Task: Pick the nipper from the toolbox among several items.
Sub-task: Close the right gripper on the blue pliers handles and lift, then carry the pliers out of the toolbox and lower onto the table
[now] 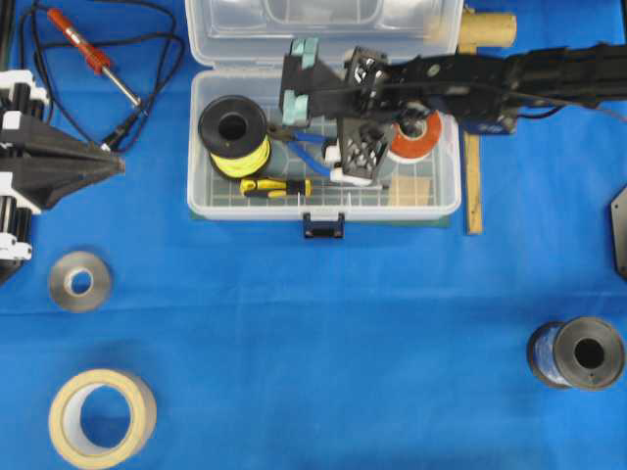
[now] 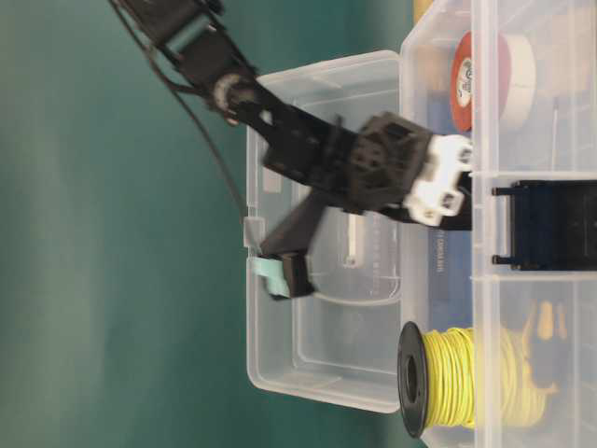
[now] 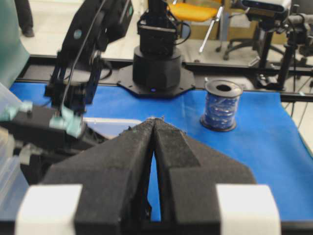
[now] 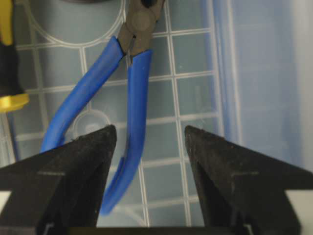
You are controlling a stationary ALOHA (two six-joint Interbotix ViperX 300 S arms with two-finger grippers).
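toolbox: clear rectangular plastic toolbox (image 1: 323, 208) with gridded base, lid swung back, dark blue latch at front edge; sits at back-centre of blue desk (image 1: 323, 333).
nipper: blue-handled nipper with dark pointed jaws (image 4: 128, 73) lies flat on the grid, mid-box, between black spool of yellow wire (image 1: 235, 137) and orange-and-white tape roll (image 1: 415, 137).
screwdriver: yellow-black screwdriver (image 1: 276, 186) along the front wall, just beside the spool.
right end effector: right end effector (image 4: 149, 161) spread, low inside the box; one blue handle runs between the fingers, nothing pinched.
left end effector: left end effector (image 3: 154, 127) pressed together, empty, parked at desk's left edge.
open room: wide bare blue desk in front of the box; inside, tight gaps only.
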